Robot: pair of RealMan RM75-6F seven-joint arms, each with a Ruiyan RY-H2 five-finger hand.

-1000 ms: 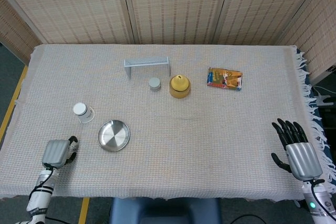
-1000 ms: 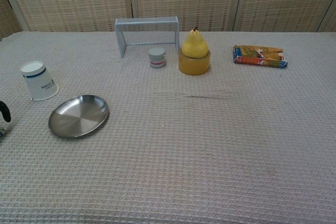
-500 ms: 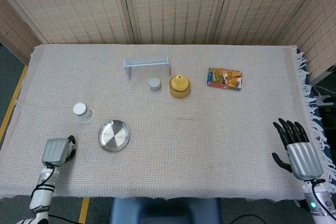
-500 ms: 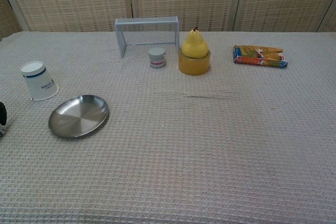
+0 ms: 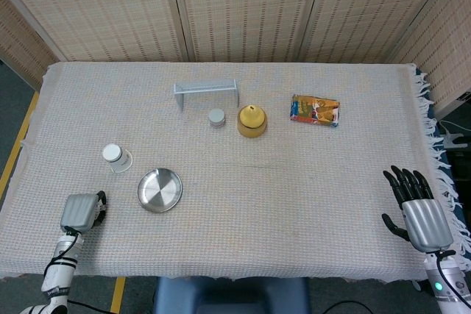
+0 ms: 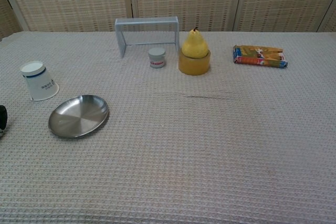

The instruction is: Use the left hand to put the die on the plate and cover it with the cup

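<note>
The left hand [image 5: 81, 212], fingers curled on nothing, sits by the table's near edge, left of the empty plate [image 5: 160, 190]. The upturned cup [image 5: 112, 155] stands behind. The right hand [image 5: 416, 208] stays spread open. No die is visible.

1 cup [image 5: 115, 157], 1 plate [image 5: 160, 190], 1 pear [image 6: 195, 43].

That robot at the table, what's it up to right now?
Nothing is being handled yet. The left hand sits with fingers curled in near the table's front edge, beside the empty metal plate. An upside-down white cup stands just behind the plate. The right hand rests open at the far side. No die is visible in either view, so the job hasn't visibly started.
</note>
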